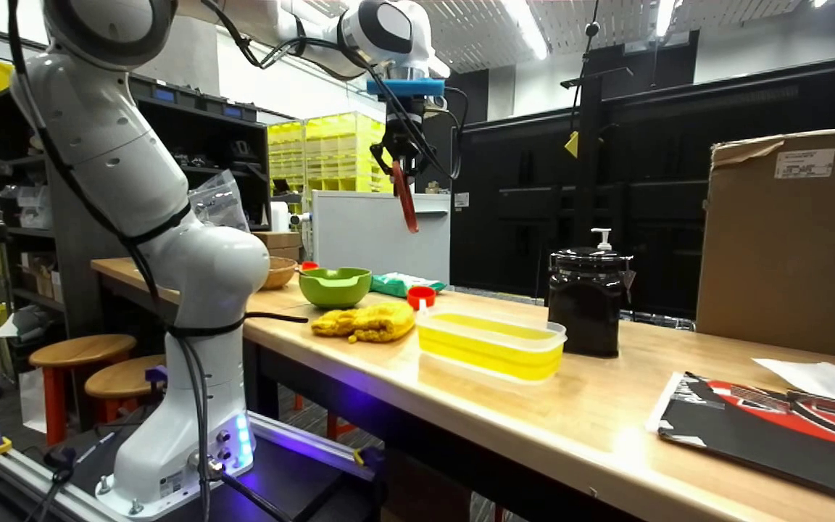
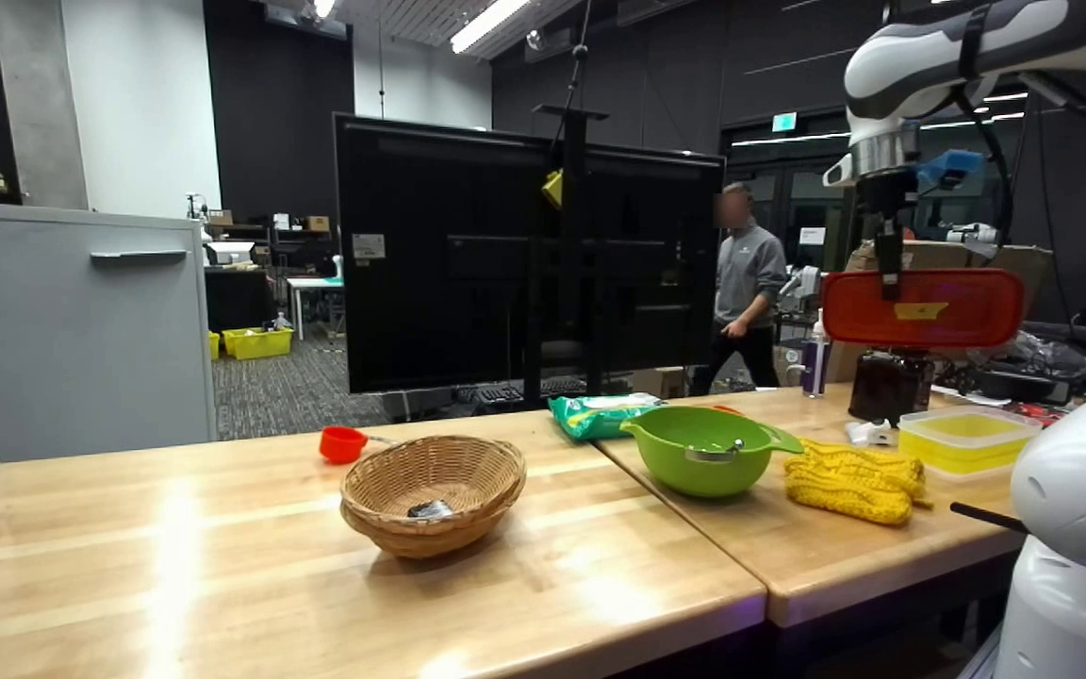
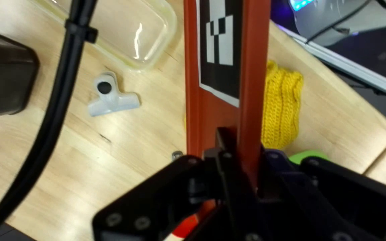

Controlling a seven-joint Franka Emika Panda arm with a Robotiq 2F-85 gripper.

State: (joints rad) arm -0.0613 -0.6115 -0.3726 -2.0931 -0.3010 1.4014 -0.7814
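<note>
Gripper (image 1: pixel 401 170): it's pinching the red lid (image 2: pixel 962 316) by its upper long edge, jaws basically together with only thin plastic between them. Exact contact is getting lost in the wrist view, since its own linkage (image 3: pixel 159 194) is covering it.
Lid position: it's hanging in midair well above the table (image 1: pixel 628 420), face roughly upright. It's showing nearly edge-on in an exterior view. The black-and-white marker (image 3: pixel 228 77) on its face is running off the top of the wrist view.
Yellow patch (image 2: pixel 922 311): it's sitting on the lid just beside the fingertip (image 2: pixel 890 289), detail too small to make out.
Plastic tub (image 1: pixel 490 360): it's sitting on the table, and it's hard telling whether the yellow is its own walls or something inside; the wrist view is cropping it.
Yellow knit (image 3: pixel 281 107): it's lying near the tub, partly hiding behind the lid in the wrist view; cloth or mitt, can't tell.
Black jar (image 1: pixel 584 308): it's standing near the tub, hiding whatever's under the white pump top (image 1: pixel 604 236) that's poking up behind it in an exterior view.
Green bowl (image 2: pixel 708 483): a metal piece (image 2: pixel 713 455) is showing at its rim, lying inside or across, can't tell.
Wicker basket (image 2: pixel 425 544): it's holding a small dark thing (image 2: pixel 430 509), too murky to name.
Black cable (image 3: pixel 61 90): it's blocking a strip of table in the wrist view.
Person (image 2: pixel 755 269): they're showing only partly past the black screen (image 2: pixel 449 311), face blurred.
</note>
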